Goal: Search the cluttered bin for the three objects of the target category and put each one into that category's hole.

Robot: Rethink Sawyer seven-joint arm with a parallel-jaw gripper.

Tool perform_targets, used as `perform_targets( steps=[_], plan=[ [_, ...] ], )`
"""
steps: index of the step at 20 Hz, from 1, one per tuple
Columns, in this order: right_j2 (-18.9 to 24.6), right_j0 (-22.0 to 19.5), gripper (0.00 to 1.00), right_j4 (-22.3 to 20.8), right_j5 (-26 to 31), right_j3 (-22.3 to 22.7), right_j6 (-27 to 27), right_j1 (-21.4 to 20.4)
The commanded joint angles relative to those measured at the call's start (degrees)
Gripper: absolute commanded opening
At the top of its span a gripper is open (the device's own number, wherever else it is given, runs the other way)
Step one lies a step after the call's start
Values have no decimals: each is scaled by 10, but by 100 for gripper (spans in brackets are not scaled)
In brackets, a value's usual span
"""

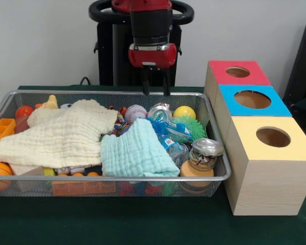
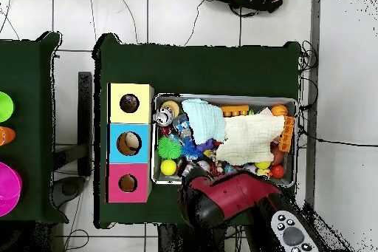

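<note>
Hovering empty and parted, gripper (image 1: 155, 88) above bin (image 1: 217, 148) holding 2 cloths (image 1: 66, 135); 3 boxes (image 1: 268, 168) beside

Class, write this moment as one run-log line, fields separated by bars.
gripper: open, empty, above far rim of wire mesh bin | cream muslin cloth and pale blue cloth: covering clutter | white baseball: exposed
</note>
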Motion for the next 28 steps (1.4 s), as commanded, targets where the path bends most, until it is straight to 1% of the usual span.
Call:
perform_targets(
  steps=[1, 2, 5, 8, 10, 14, 16, 17, 23, 25, 28],
  plan=[
    [-24, 4, 100, 9, 150, -12, -102, -78],
    [-15, -5, 100, 11, 152, -14, -108, -75],
    [20, -38, 100, 34, 176, -15, -125, -72],
    [34, -56, 100, 39, 183, -23, -124, -56],
    [37, -64, 100, 32, 180, -40, -124, -36],
    [43, -78, 100, 4, 165, -95, -129, 16],
    [47, -79, 100, -4, 162, -118, -133, 34],
    [55, -87, 100, 2, 168, -128, -143, 48],
    [53, -77, 100, -20, 135, -170, -124, 110],
    [54, -74, 100, -21, 127, -174, -119, 120],
    [50, -65, 100, -24, 120, -172, -106, 122]
  ],
)
